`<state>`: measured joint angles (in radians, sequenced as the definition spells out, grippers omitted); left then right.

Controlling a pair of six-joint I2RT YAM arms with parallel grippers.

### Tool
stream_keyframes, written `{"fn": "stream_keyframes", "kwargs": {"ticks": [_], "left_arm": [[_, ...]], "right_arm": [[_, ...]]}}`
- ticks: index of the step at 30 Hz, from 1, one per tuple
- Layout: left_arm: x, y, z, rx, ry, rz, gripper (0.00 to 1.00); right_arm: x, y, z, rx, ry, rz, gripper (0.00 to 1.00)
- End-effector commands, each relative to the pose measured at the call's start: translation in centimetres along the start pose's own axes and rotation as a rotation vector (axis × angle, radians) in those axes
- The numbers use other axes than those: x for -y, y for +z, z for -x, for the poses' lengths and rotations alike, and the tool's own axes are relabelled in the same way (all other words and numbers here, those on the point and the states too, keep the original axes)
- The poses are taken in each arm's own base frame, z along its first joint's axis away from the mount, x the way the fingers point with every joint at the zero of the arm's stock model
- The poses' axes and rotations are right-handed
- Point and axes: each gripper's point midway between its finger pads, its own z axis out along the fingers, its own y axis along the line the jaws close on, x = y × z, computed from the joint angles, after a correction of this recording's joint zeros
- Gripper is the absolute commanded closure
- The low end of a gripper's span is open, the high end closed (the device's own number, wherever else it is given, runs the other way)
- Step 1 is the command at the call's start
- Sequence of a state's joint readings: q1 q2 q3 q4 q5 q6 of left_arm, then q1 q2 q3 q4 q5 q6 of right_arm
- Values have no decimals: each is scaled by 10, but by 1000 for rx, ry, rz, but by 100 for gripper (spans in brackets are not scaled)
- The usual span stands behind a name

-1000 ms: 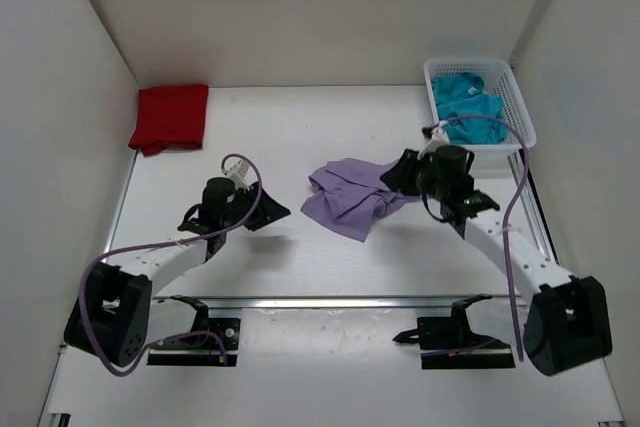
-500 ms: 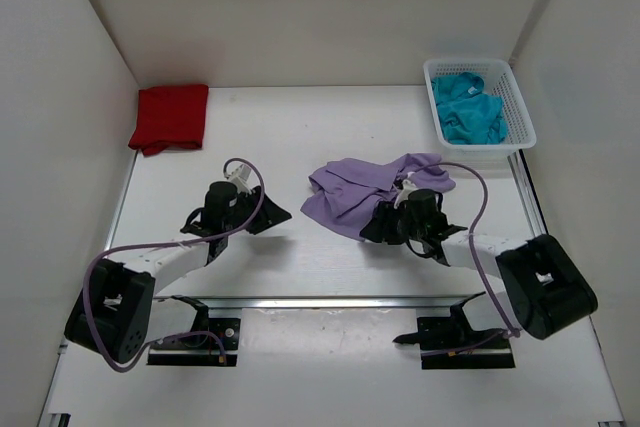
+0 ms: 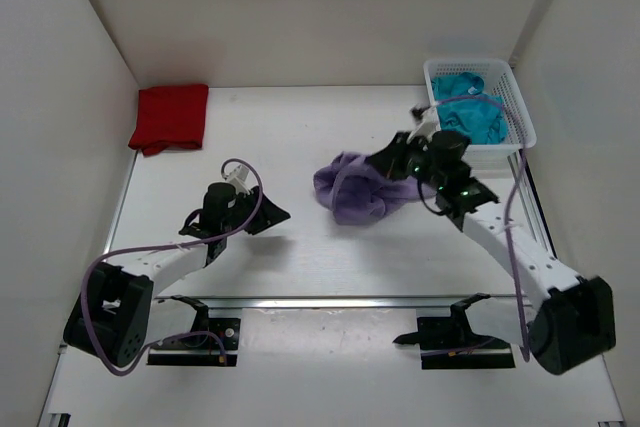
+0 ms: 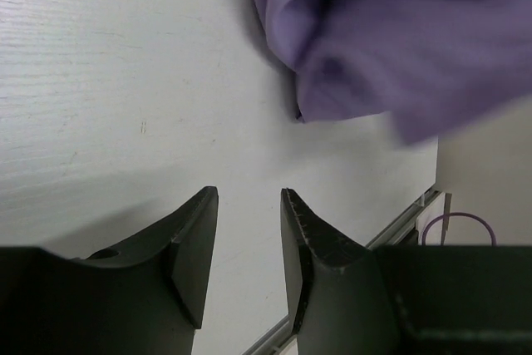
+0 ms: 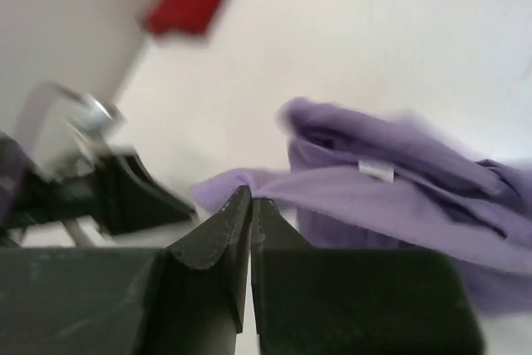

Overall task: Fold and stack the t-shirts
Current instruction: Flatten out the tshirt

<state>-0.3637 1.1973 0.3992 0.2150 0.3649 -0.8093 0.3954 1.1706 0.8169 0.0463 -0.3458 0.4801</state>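
The right gripper is clamped tight, its fingers pressed flat together. A band of the lavender t-shirt meets the tips and looks pinched there, though the wrist view is blurred. The left gripper hangs low over the bare table with its jaws parted and nothing between them.

A small white tag is sewn into the lavender cloth, and its print is too blurred to read.

The lavender shirt lies bunched in a rounded heap at mid-table, between the two arms and nearer the right one. The red t-shirt lies folded flat in the far left corner, well apart from everything else. The teal t-shirt sits crumpled inside the white mesh basket at the far right.

The right arm reaches across the heap's right edge and hides it (a purple cable loops over the basket's near side as well). In the left wrist view the lavender shirt is cut off by the top and right borders.
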Motion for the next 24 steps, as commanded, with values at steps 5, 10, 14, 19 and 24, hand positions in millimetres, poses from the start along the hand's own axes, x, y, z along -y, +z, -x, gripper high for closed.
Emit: {"fn": "stream_keyframes", "kwargs": {"ticks": [5,10,14,19,24], "left_arm": [[30,19,-9,-26,78,-39,48],[66,45,-39,-107,148,-116,36],[82,65,-31,-80,128,-147,27],[87,115,-23,-93,107,-108,24],[75,158,-14,-58,121,-21,27]], "right_arm": [[-37,-84,140,296,-125,-5,100],[-46,-107,169,364,-153,10,100],[-36,-122,165,371,-172,-82,100],[-35,-152,164,422,-183,-116,100],[-33,-153,160,403,-186,-114,100]]}}
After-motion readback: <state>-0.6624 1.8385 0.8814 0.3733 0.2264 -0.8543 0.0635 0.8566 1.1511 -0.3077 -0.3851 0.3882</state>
